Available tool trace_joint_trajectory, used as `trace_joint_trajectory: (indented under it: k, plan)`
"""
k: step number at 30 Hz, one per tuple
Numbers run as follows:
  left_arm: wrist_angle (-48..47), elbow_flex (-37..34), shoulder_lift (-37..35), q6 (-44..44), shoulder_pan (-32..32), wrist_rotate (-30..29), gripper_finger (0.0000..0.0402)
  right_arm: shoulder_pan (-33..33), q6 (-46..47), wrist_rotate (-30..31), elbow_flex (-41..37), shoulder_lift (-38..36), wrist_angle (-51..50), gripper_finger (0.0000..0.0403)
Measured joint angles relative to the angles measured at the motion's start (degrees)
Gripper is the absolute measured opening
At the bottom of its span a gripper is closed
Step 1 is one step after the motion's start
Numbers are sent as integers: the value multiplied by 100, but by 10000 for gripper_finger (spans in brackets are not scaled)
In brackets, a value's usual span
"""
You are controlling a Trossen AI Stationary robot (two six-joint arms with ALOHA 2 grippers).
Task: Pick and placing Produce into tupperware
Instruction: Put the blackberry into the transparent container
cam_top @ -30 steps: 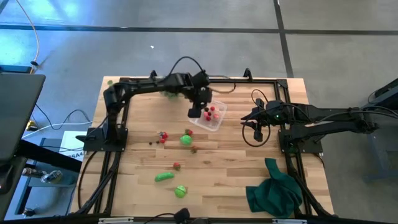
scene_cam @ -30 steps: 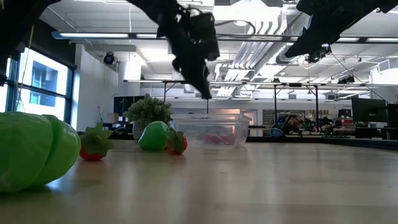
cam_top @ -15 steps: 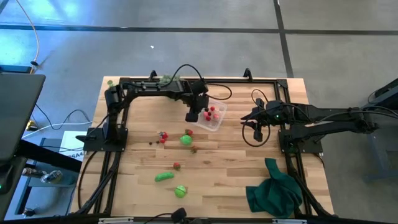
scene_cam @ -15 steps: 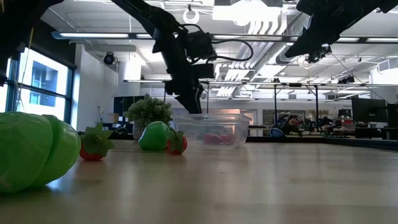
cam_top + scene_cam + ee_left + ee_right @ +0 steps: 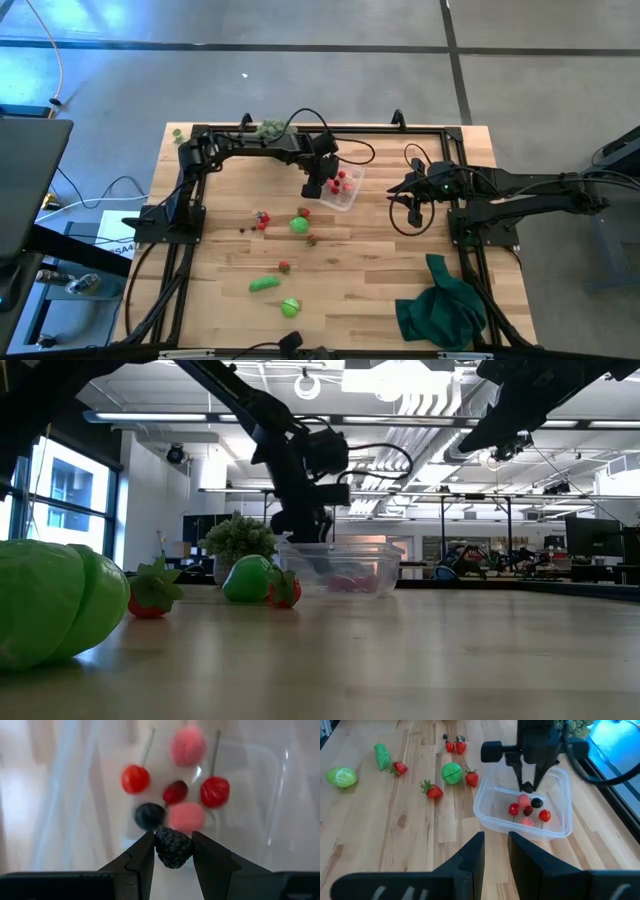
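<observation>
The clear tupperware (image 5: 345, 199) stands at the table's far middle with red, pink and dark produce pieces (image 5: 527, 810) in it. My left gripper (image 5: 526, 787) reaches down over its left side, shut on a dark blackberry (image 5: 173, 848). More produce lies on the wood nearer the front: a green round piece (image 5: 299, 225), small strawberries (image 5: 262, 220), a green oblong piece (image 5: 263, 285) and another green round one (image 5: 290, 307). My right gripper (image 5: 496, 851) waits raised to the right of the tupperware, open, with nothing between its fingers. My left gripper pinches the blackberry's two sides (image 5: 159, 846) between its two fingertips (image 5: 145, 851). The fingers slant steeply down from the table's left and far side. The berry hangs clear, over the pieces lying in the tupperware (image 5: 280, 795).
A green potted plant stands at the far edge behind the left arm. A dark green cloth (image 5: 440, 305) is bunched at the near right corner. Black frame rails (image 5: 190, 215) run along the table's sides. Bare wood shows between the tupperware and the cloth.
My left gripper has come down from above the tupperware until its fingertips are level with the container's rim. Nothing else has moved.
</observation>
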Motion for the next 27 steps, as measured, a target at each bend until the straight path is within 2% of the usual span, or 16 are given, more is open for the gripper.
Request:
trace_joint_trajectory:
  k: [27]
  plan:
    - [11, -9, -4, 192, 0, -43, 113, 0, -1, -17, 2, 1, 1, 75]
